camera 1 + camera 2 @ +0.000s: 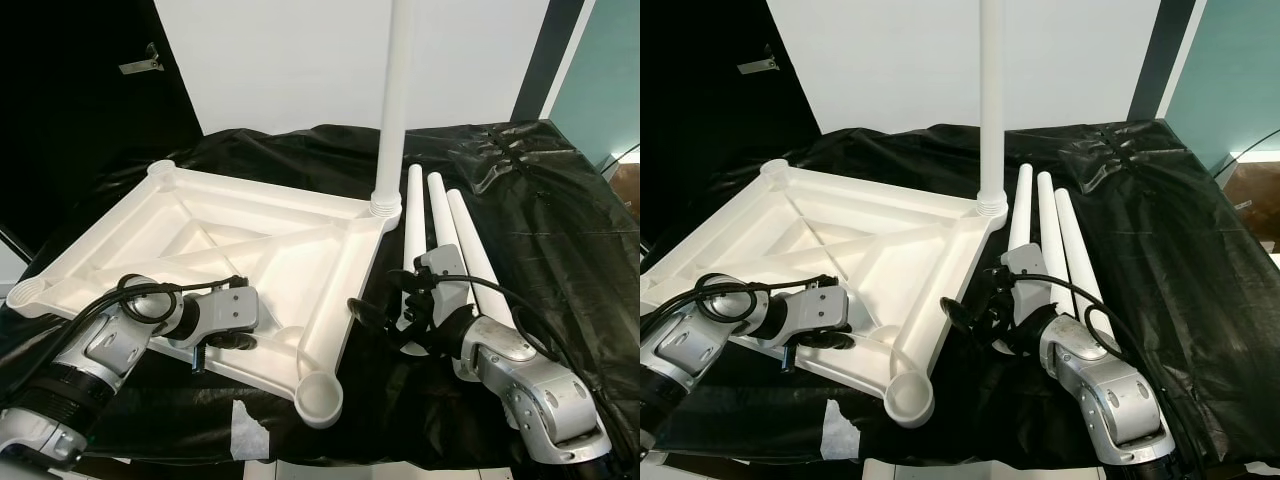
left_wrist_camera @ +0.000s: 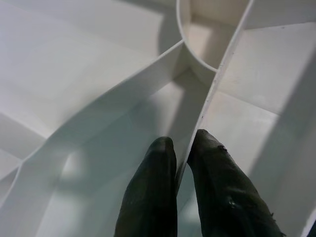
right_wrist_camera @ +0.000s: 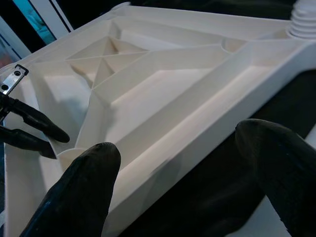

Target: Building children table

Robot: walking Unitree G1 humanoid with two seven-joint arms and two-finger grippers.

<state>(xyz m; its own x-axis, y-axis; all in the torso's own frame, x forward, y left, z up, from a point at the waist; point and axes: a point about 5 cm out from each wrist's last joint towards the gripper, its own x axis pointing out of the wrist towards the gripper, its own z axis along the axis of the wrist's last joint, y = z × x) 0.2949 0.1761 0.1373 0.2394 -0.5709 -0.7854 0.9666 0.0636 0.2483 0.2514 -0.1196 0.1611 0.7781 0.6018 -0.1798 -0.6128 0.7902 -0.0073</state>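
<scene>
Left wrist view: left gripper (image 2: 182,148) jaws pinch tabletop (image 1: 200,240) rib; right gripper (image 3: 177,163) jaws open. Risk: thin rib slips, tabletop shifts, upright leg (image 1: 395,100) topples.

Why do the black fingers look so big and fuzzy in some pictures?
In the left wrist view the left end effector sits right at the lens, so its fingers look huge and soft, pinching a rib of the white tabletop. In the right wrist view the right end effector is blurry too, while the tabletop behind is sharper. In the eye views everything looks crisp, with shiny glare on the black cover.
</scene>
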